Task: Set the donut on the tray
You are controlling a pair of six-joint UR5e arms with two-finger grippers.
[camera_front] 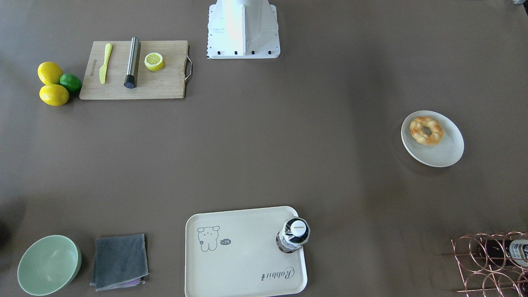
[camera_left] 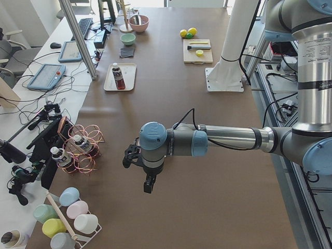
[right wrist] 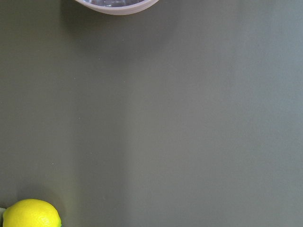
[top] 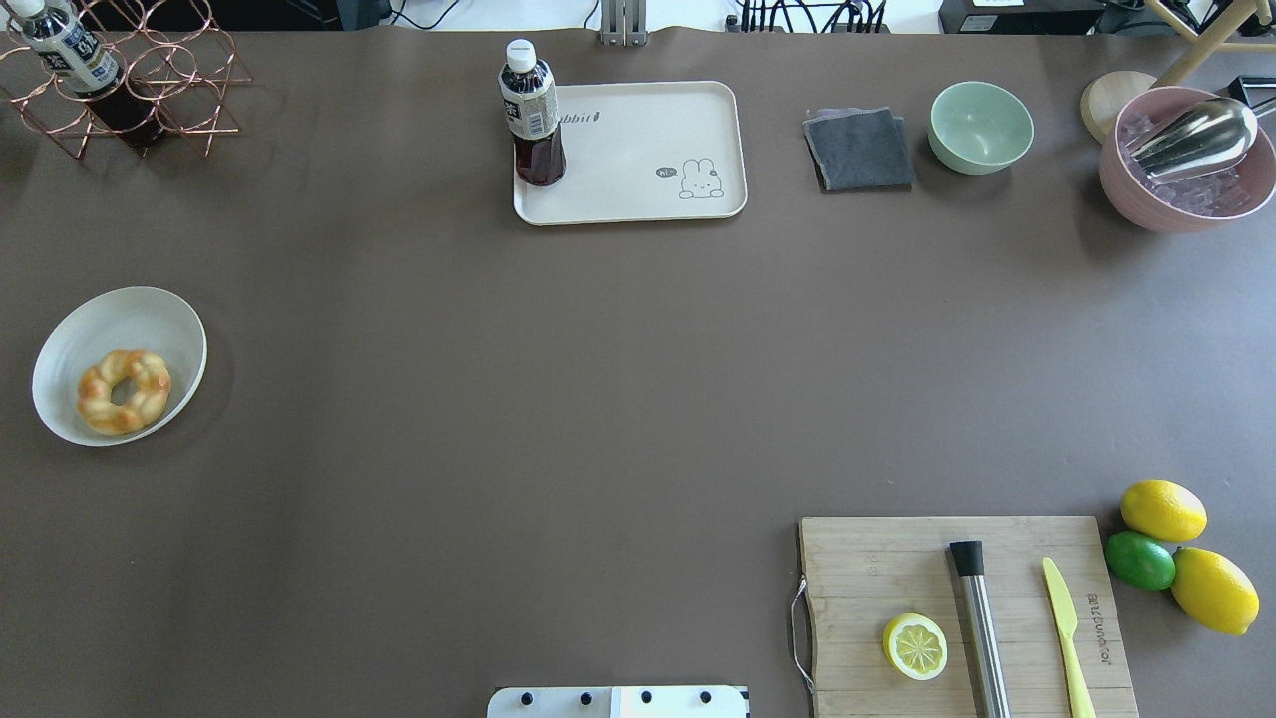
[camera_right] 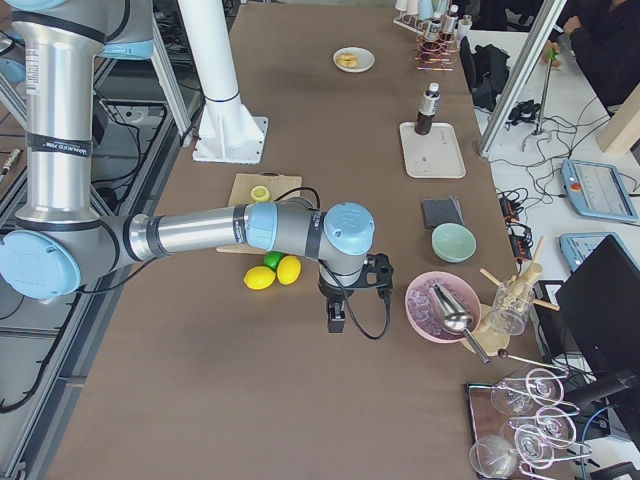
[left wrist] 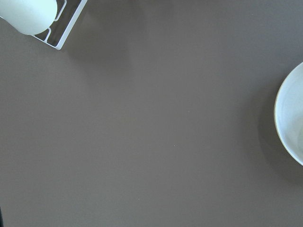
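Nearest the front camera, the tray (camera_front: 247, 255) sits at the table's operator edge with a bottle (camera_front: 293, 235) upright in one corner. The donut (camera_front: 426, 130) lies on a round plate (camera_front: 447, 152) toward the robot's left, well apart from the tray. A brown covering (camera_front: 264, 156) spans the table, and a desk with tablets (camera_left: 49, 78) stands alongside. The left gripper (camera_left: 148, 185) and right gripper (camera_right: 336, 320) hang over bare covering; I cannot tell whether they are clenched or released.

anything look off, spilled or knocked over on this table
Nothing spilled, tipped or damaged. The donut lies flat on its plate, and the bottle stands upright on a corner of the tray, leaving most of it bare.
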